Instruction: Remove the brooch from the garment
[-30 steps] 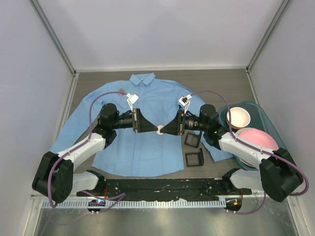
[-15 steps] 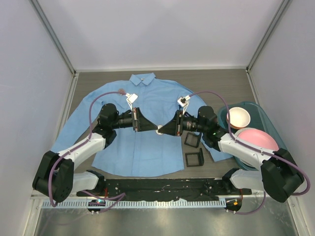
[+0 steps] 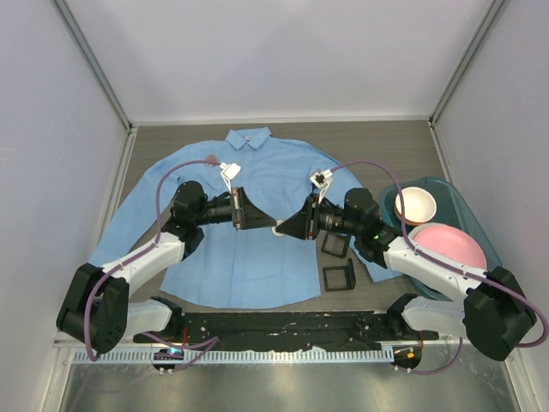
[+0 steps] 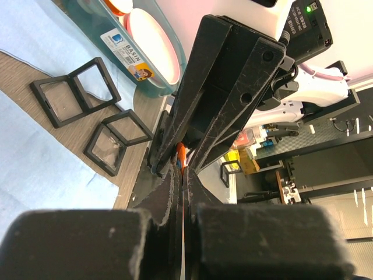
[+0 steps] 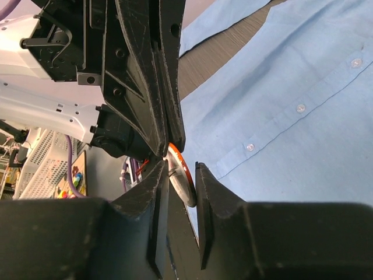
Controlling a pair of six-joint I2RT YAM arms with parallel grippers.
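**Top view:** my left end effector and right end effector meet tip to tip at frame centre, above the garment. The brooch sits between them.

**Left wrist:** left fingers are pressed closed on a thin orange edge of the brooch. Cannot tell whether it is free of the cloth.

**Right wrist:** right fingers are parted, straddling the brooch at lower centre.

**Judgement:** hold the left pinch firm, close the right end effector squarely on the flat faces, then pull slowly and watch for lifting fabric.
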